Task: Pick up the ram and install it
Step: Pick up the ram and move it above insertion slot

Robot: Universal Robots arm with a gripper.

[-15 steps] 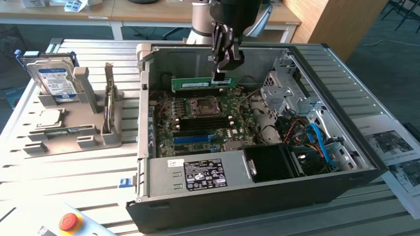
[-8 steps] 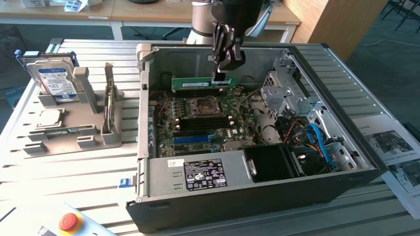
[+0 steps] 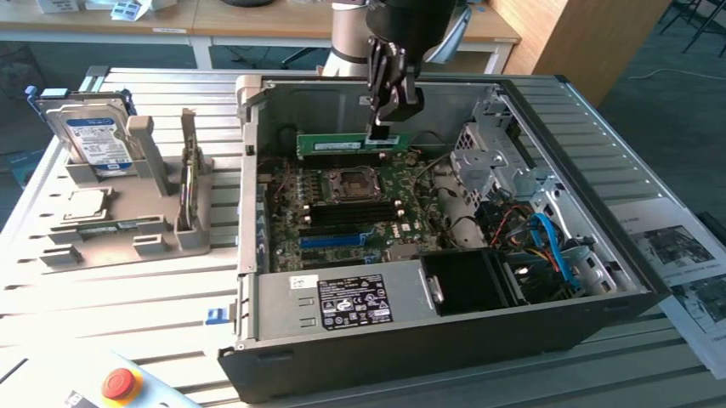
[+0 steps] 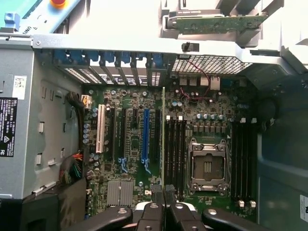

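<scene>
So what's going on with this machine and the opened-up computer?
A robot arm is fitting a memory stick into an open computer case. Its jaws are shut on the ram, a green stick that looks held just above the motherboard and not yet pressed into a slot. A second stick stands in a grey holder at the exterior view's left, near a hard drive.
</scene>
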